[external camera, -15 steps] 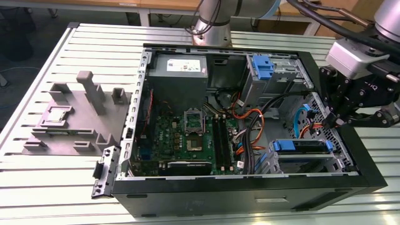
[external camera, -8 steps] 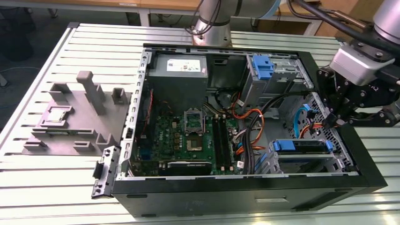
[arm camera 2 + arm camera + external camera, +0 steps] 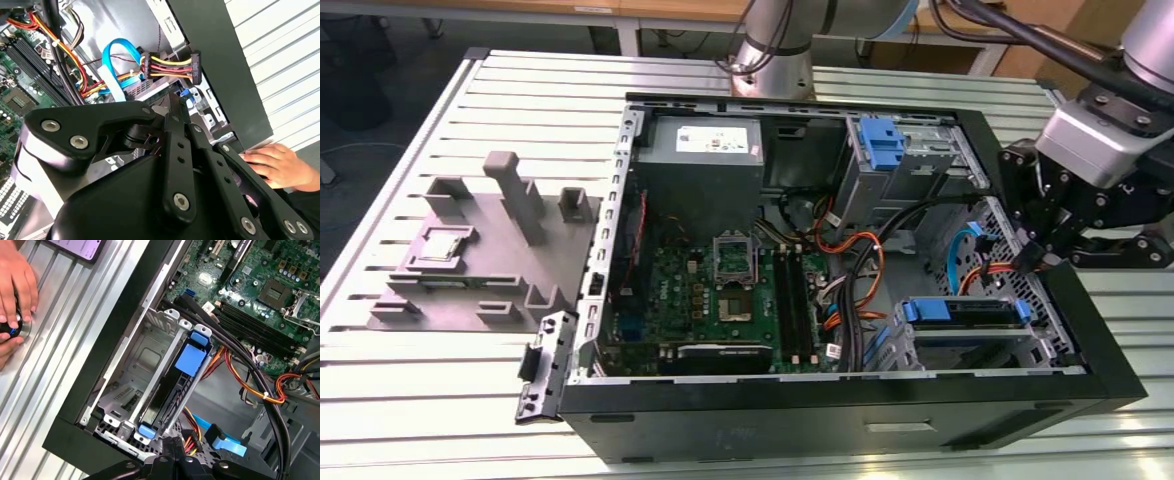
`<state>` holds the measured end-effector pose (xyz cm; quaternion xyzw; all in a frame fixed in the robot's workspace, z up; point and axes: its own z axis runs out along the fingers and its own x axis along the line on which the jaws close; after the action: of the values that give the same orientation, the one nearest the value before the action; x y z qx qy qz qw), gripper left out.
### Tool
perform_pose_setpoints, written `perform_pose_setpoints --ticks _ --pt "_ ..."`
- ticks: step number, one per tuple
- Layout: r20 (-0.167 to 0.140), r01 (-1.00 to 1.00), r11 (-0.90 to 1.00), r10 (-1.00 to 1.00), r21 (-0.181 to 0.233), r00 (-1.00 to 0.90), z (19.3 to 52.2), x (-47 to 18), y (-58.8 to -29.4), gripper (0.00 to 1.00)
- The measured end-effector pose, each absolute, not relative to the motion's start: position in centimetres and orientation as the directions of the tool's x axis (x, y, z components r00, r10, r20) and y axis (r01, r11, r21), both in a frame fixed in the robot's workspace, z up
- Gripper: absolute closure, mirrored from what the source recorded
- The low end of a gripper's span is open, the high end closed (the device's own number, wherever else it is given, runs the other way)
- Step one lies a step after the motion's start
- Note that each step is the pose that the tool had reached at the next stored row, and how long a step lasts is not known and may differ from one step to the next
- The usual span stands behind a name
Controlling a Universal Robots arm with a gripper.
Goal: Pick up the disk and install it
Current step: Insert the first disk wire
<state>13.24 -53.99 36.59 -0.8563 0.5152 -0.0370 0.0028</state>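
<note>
The disk [image 3: 961, 312], a dark drive with blue plastic rails, sits in the metal drive cage [image 3: 907, 345] at the corner of the open computer case toward the exterior view's right. In the first wrist view the disk [image 3: 167, 402] stands on edge in a cage slot, with its blue tab [image 3: 192, 359] on its end. My gripper [image 3: 1030, 255] hovers over the case wall beside the cage, apart from the disk. The black gripper [image 3: 172, 447] shows at the frame edge in the first wrist view. In the second wrist view the gripper [image 3: 176, 100] looks shut on nothing.
A bare blue bracket [image 3: 881, 148] sits in the far bay beside the power supply [image 3: 704, 140]. Orange and blue cables [image 3: 117, 55] and a power connector [image 3: 172, 67] hang near the cage. A grey fixture [image 3: 480, 250] lies outside the case. A person's hand [image 3: 15, 290] rests on the table.
</note>
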Motion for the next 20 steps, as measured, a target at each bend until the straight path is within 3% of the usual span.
perform_pose_setpoints --ticks 12,13,19,20 --pt "0.081 -0.869 -0.493 -0.868 -0.032 0.490 36.57 13.90 -52.89 0.89" --pt "0.081 -0.864 -0.503 -0.863 -0.032 0.500 36.55 13.91 -52.89 0.83" --pt "0.081 -0.817 -0.576 -0.816 -0.032 0.572 36.46 13.92 -52.89 0.82" --pt "0.081 -0.809 -0.587 -0.808 -0.032 0.584 36.46 13.92 -52.89 0.76"
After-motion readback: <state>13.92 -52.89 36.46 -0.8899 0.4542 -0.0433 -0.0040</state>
